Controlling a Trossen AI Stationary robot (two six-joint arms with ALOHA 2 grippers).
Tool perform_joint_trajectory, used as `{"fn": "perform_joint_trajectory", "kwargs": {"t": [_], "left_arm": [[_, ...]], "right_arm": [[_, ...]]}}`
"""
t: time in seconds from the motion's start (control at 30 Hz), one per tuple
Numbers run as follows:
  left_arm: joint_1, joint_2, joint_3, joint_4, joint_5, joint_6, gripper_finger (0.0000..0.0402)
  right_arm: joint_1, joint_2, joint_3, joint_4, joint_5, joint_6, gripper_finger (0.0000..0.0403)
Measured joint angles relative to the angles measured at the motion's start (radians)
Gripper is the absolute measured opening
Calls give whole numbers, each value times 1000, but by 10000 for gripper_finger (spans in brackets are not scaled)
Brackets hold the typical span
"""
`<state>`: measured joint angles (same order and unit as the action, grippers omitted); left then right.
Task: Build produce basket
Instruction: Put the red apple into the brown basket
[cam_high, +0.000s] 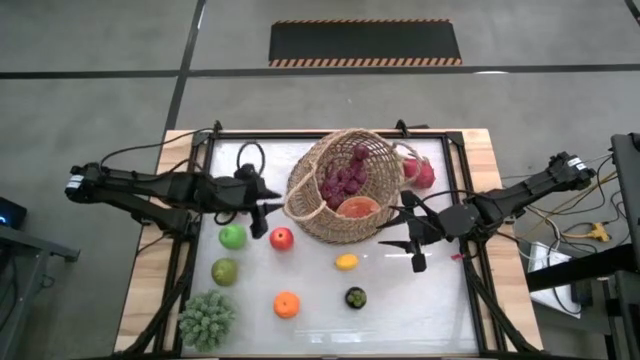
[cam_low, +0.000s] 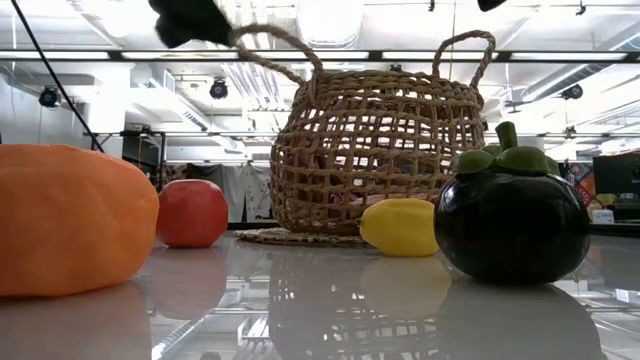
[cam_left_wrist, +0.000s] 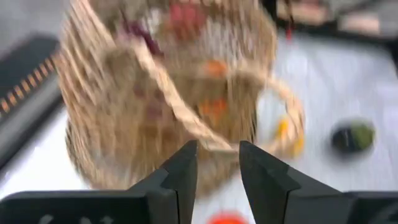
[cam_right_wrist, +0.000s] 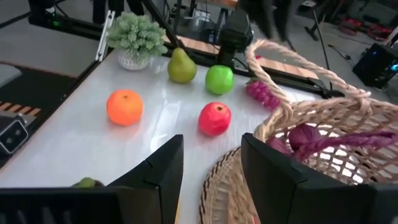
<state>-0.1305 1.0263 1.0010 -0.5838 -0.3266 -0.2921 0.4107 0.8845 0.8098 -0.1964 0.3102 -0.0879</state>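
The tan wicker basket (cam_high: 345, 185) stands at the table's middle far side, with purple grapes (cam_high: 345, 180) and an orange-red piece inside. My left gripper (cam_high: 262, 212) is at its left side, part open and holding nothing. My right gripper (cam_right_wrist: 211, 149) stands mostly shut just right of the basket's lower wall and touches nothing. Loose produce lies on the table nearer the front: a green apple (cam_high: 232, 236), a red apple (cam_high: 282, 238), a pear (cam_high: 224, 271), an orange (cam_high: 286, 304), a lemon (cam_high: 346, 262) and a dark mangosteen (cam_high: 355, 297). My left gripper has the cord of the basket's left loop handle (cam_left_wrist: 214, 144) beyond its two fingertips. The fingers come from the table's left, slanting down. The basket's woven base (cam_low: 300, 237) rests on the table, and the handle (cam_low: 270, 42) stretches up from the rim toward the gripper.
A green potted plant (cam_high: 207, 318) stands at the near left corner. A red fruit (cam_high: 418, 172) lies against the basket's far right side. A dark frame rail (cam_high: 470, 290) runs along the table's edges. The white surface shows bare at the near right.
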Motion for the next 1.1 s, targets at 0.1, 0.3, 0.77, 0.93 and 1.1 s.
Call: {"fn": "perform_joint_trajectory", "kwargs": {"t": [0.1,0.3,0.77,0.93,1.1], "left_arm": [[-2,-1,31,-170,70,-39,102],[-2,0,54,-306,130,-96,102],[-4,208,21,-318,362,-166,132],[-4,295,21,-328,369,-119,200],[-20,356,21,-314,249,-67,274]], "right_arm": [[0,0,-3,-14,0,1,146],[0,0,-6,-16,0,1,150],[0,0,-21,-32,-4,17,153],[0,0,-26,-33,-4,22,163],[0,0,-28,-34,-4,26,172]]}}
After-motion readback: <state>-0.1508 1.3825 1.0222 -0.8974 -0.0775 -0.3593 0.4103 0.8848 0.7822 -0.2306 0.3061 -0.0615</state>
